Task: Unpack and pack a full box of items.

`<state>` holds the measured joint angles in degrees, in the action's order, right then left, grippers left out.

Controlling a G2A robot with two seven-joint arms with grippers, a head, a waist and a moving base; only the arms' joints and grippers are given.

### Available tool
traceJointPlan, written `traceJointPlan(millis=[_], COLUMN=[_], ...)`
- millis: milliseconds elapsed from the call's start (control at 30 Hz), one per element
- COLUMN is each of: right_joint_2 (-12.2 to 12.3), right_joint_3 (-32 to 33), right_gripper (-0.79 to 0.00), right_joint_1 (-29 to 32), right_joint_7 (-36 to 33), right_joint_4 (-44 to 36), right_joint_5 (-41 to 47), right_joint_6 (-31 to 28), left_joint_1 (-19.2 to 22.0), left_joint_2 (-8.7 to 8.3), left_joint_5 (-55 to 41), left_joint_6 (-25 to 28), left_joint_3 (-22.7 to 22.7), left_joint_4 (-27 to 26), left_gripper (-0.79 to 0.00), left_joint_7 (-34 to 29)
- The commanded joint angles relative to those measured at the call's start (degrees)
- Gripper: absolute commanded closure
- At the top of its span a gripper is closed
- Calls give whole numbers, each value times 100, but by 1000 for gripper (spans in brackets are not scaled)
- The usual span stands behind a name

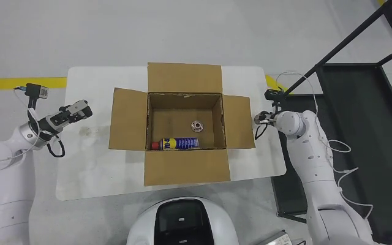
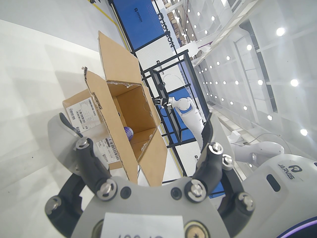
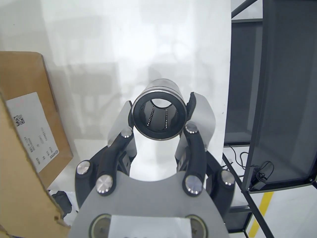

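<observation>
Unpacking step: right end effector (image 3: 160, 103) clamped on metal bearing (image 3: 158, 118) over worktop (image 1: 263, 160) beside box (image 1: 127, 119) (spray can (image 1: 179, 143) inside). Next: lower, release. Left end effector (image 1: 81, 111) spread wide, empty.

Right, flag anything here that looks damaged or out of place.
The cardboard box is torn. One flap has a ragged, ripped edge, and the rim below the far flap is frayed too. The spray can lies on its side inside the box, which looks harmless. Nothing has spilled.

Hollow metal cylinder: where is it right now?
The linear bearing is clamped in the right end effector, over the white table just right of the open cardboard box.
</observation>
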<state>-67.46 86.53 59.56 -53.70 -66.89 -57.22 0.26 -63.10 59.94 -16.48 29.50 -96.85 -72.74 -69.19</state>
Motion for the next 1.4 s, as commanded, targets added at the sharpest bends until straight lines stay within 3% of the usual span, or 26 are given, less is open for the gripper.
traceJointPlan(millis=[0, 233, 300, 333, 367, 433, 700, 1033, 1200, 1367], right_joint_2=[-13, -55, -64, -67, -69, -66, 49, 192, 190, 139], right_joint_3=[-68, -288, -340, -356, -367, -369, 37, 573, 363, -258], right_gripper=[0, -9, -102, -179, -305, -785, -785, -785, -785, -785], right_joint_1=[-107, -415, -485, -513, -537, -565, -241, 786, 1021, 932], right_joint_7=[64, 241, 267, 277, 284, 301, 319, -69, -494, -1072], right_joint_4=[210, 810, 932, 980, 1020, 1069, 339, -2376, -3621, -4349], right_joint_5=[30, 97, 97, 112, 139, 161, 196, -53, 114, 330], right_joint_6=[20, 61, 70, 76, 69, 65, 300, 670, 543, 828], left_joint_1=[0, 0, 0, 0, 0, 0, 0, 0, 0, 0], left_joint_2=[0, 0, 0, 0, 0, 0, 0, 0, 0, 0], left_joint_5=[1, 1, 1, 1, 1, 1, 1, 1, 1, 1], left_joint_6=[0, 0, 0, 0, 0, 0, 0, 0, 0, 0], left_joint_3=[0, 0, 0, 0, 0, 0, 0, 0, 0, 0], left_joint_4=[0, 0, 0, 0, 0, 0, 0, 0, 0, 0], left_gripper=[-785, -785, -785, -785, -785, -785, -785, -785, -785, -785], left_joint_7=[0, 0, 0, 0, 0, 0, 0, 0, 0, 0])
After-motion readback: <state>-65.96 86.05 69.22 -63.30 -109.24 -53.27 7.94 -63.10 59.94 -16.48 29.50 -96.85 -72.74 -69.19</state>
